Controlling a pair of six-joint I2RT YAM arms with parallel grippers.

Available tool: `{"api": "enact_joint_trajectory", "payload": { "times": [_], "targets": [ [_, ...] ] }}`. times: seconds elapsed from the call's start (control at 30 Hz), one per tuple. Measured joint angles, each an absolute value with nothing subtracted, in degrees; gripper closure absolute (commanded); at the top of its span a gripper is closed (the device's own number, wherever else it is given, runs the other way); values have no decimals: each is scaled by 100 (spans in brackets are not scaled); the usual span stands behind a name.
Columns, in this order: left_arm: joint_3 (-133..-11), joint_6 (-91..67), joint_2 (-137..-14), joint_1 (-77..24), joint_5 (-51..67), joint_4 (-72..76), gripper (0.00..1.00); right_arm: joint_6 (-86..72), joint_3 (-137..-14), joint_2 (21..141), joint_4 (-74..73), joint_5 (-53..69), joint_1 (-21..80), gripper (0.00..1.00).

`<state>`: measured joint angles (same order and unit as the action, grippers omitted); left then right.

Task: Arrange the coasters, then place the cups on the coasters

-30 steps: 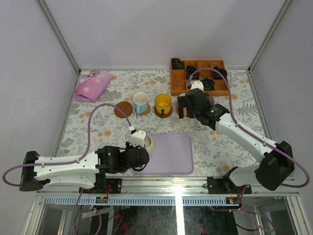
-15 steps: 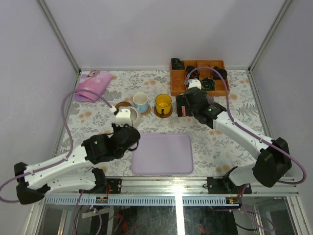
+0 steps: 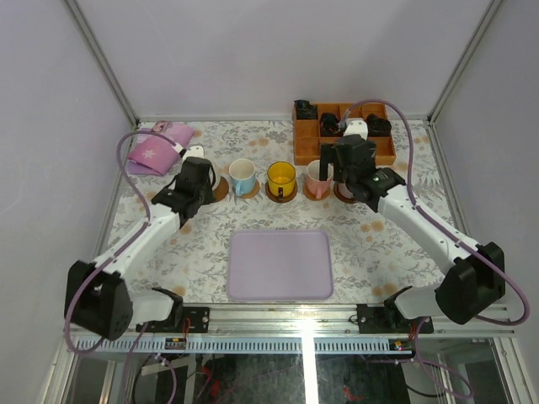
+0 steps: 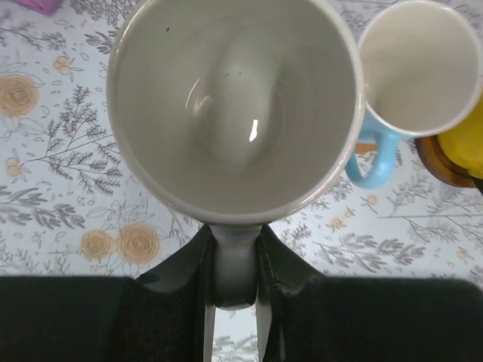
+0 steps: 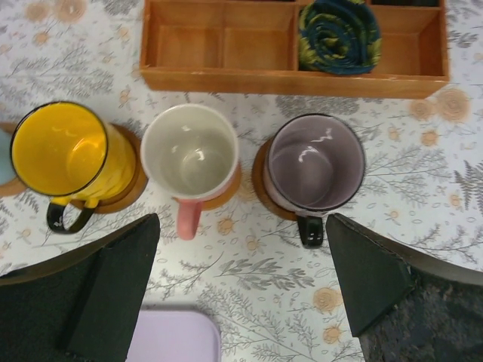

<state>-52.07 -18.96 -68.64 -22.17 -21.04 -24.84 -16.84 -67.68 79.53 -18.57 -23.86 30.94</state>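
My left gripper (image 4: 234, 253) is shut on the handle of the cream-white cup (image 4: 234, 105), at the left end of the row. There a brown coaster (image 3: 220, 188) peeks out beside the gripper (image 3: 200, 178). The coaster is hidden under the cup in the left wrist view, so I cannot tell whether the cup rests on it. The light blue cup (image 4: 419, 68), yellow cup (image 5: 64, 151), pink cup (image 5: 190, 154) and greyish-purple cup (image 5: 315, 162) each stand on a coaster. My right gripper (image 5: 241, 279) hangs open above the pink and purple cups, holding nothing.
The orange-brown compartment box (image 3: 296, 145) with dark rolled items stands at the back right, close behind the cups. A lavender tray (image 3: 280, 265) lies at front centre. A pink cloth (image 3: 158, 148) lies at the back left.
My left arm carried the cream-white cup from the tray's back-left corner back to the left end of the row. My right gripper, open throughout, shifted right, uncovering the pink cup on its coaster.
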Motion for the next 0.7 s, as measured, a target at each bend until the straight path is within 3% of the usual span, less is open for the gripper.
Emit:
{"api": "enact_joint_trajectory", "payload": {
  "times": [0.3, 0.7],
  "targets": [
    [-5256, -1575, -7878, -1275, -1039, -1907, 100, -1645, -6768, 7487, -1892, -2644, 2547, 1],
    [-5256, -1385, -8294, -950, -379, -1236, 100, -1608, -6667, 7417, -1857, -2523, 1599, 1]
  ]
}}
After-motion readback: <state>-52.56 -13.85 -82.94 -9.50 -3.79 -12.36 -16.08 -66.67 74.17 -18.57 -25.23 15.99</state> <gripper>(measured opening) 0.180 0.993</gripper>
